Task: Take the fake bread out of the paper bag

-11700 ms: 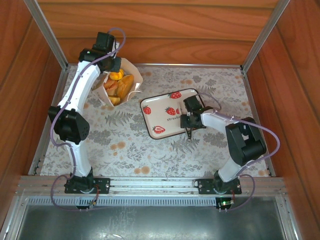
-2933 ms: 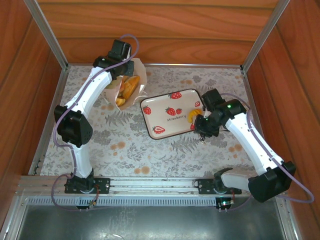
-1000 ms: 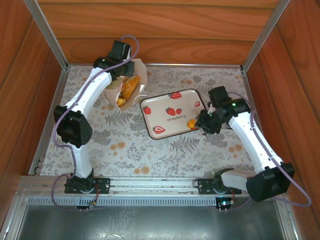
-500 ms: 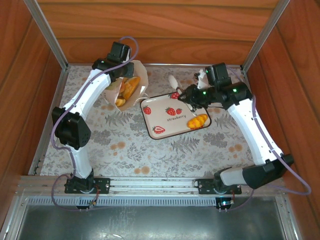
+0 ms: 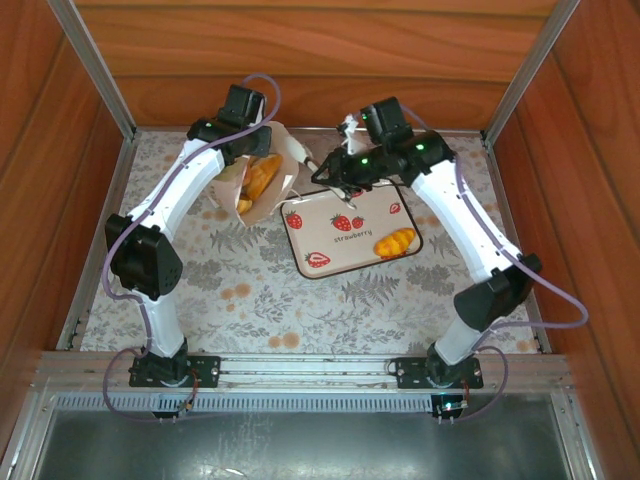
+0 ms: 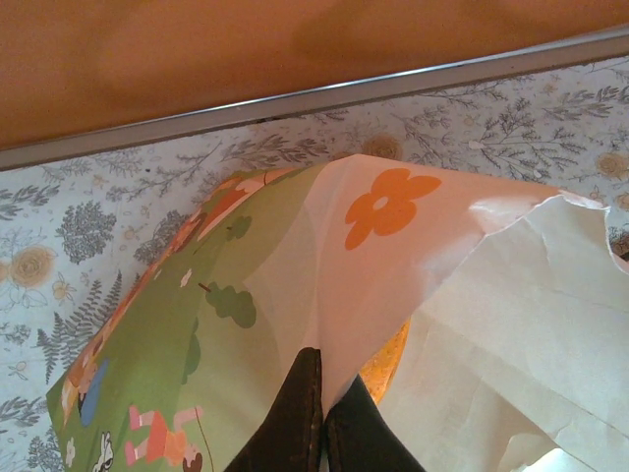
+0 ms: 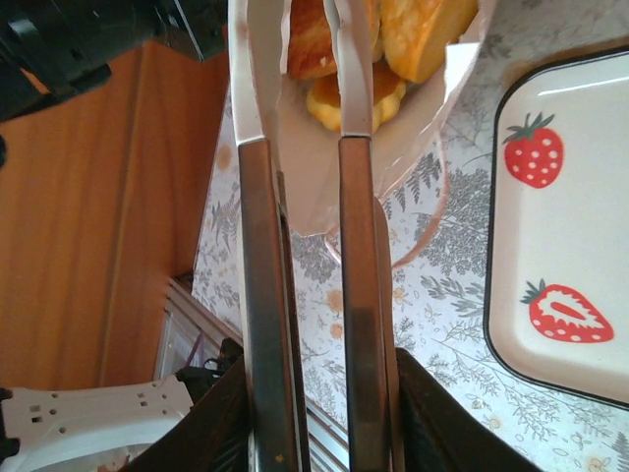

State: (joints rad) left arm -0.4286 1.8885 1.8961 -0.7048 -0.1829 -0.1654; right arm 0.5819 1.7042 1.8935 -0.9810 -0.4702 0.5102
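Right gripper has swung off the tray, leaving one loaf there right of centre, to the bag mouth at upper centre, its tongs spread for the bread inside, while the left gripper pinches the rim, probably to hold it open.

Bright even light, soft shadows, sharp focus

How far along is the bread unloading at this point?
Done: one golden toy loaf lies on the white strawberry-printed tray. In hand: the left gripper is shut on the rim of the white paper bag, and the right gripper holds a pair of tongs pointing at the bag's mouth. Left: several orange and golden toy breads sit inside the bag.
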